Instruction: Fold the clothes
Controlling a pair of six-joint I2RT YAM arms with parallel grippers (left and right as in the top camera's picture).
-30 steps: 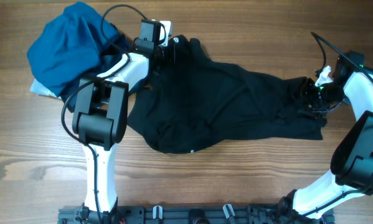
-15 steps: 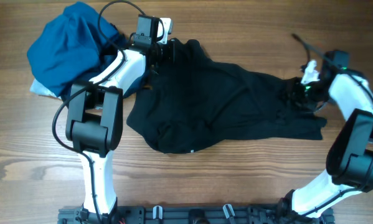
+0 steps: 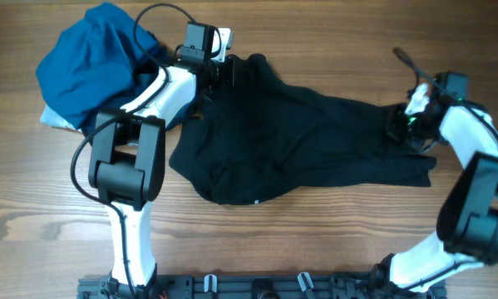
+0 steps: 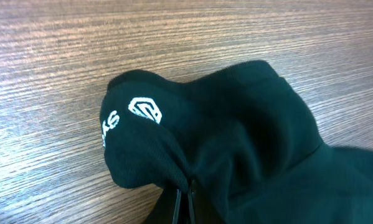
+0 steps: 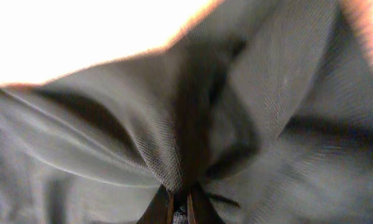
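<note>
The clothes include one black shirt [image 3: 298, 141], lying crumpled across the middle of the wooden table. My left gripper [image 3: 225, 71] sits at its upper left end. In the left wrist view that gripper [image 4: 185, 196] is shut on a fold of the black fabric [image 4: 236, 143], just below a small white logo [image 4: 146, 111] with lettering. My right gripper [image 3: 401, 129] is at the shirt's right end. In the right wrist view it [image 5: 180, 205] pinches a ridge of the fabric [image 5: 267, 81], which fills the frame.
A bright-blue and navy bundle of garments [image 3: 91, 66] lies at the back left, touching the left arm's side. Bare wooden table [image 3: 315, 241] runs along the front, and a dark rail [image 3: 257, 286] with the arm bases marks the near edge.
Both grippers have closed on the shirt, the left at the logo end, the right on the right end. The right wrist shifted slightly toward the back.
</note>
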